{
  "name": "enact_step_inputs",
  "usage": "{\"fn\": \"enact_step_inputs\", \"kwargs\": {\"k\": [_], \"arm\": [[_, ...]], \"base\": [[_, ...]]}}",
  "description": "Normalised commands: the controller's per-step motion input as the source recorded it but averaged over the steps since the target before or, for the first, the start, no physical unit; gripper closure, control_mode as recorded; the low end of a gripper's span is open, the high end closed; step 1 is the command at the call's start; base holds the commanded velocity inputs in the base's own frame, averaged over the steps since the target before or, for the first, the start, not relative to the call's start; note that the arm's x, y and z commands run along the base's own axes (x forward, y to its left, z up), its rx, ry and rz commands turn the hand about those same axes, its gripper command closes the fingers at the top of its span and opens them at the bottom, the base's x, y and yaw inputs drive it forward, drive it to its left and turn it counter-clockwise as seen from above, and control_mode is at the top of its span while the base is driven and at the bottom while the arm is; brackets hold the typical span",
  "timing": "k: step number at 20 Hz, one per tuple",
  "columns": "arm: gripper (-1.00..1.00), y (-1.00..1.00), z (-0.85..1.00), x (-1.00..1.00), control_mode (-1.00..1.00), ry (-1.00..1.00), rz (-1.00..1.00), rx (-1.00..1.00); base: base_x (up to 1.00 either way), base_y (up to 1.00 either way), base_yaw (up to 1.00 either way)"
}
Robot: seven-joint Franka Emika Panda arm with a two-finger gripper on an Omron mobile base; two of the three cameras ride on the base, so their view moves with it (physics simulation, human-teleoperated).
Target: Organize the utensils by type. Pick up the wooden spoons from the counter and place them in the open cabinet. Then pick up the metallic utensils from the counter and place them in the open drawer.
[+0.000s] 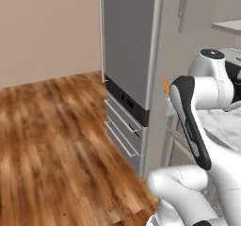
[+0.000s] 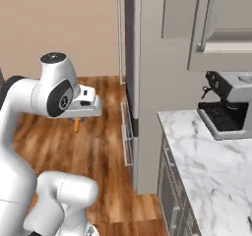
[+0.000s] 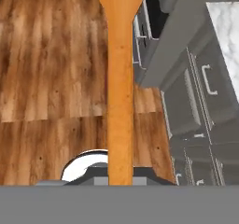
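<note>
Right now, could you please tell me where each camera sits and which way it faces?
Left base view: behind the arm's left, facing the tall grey cupboard and wood floor; arm at lower right.
Right base view: behind the arm's right, facing the marble counter and coffee machine; arm at lower left.
Hand view: on the hand, looking down along the orange fork in the end effector.
Shared: both base views show cupboard and floor.

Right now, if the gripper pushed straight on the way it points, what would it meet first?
Probably the wood floor. The gripper, shut on the orange utensil, points down over it, beside the drawer fronts. Depth is unclear.
</note>
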Motion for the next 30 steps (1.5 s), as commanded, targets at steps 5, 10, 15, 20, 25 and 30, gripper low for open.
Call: {"fn": "enact_step_inputs", "kwargs": {"k": [5, 10, 15, 20, 25, 30], "arm": [[1.00, 0.00, 0.00, 0.00, 1.00, 0.00, 0.00, 0.00], [1.00, 0.00, 0.00, 0.00, 1.00, 0.00, 0.00, 0.00], [1.00, 0.00, 0.00, 0.00, 1.00, 0.00, 0.00, 0.00], [1.00, 0.00, 0.00, 0.00, 1.00, 0.00, 0.00, 0.00], [1.00, 0.00, 0.00, 0.00, 1.00, 0.00, 0.00, 0.00], [1.00, 0.00, 0.00, 0.00, 1.00, 0.00, 0.00, 0.00]], "base": [[-0.23, 0.48, 0.93], [-0.06, 0.99, 0.65], [0.10, 0.83, 0.62], [0.21, 0.25, 0.67], [0.09, 0.00, 0.56], [0.00, -0.22, 0.58]]}}
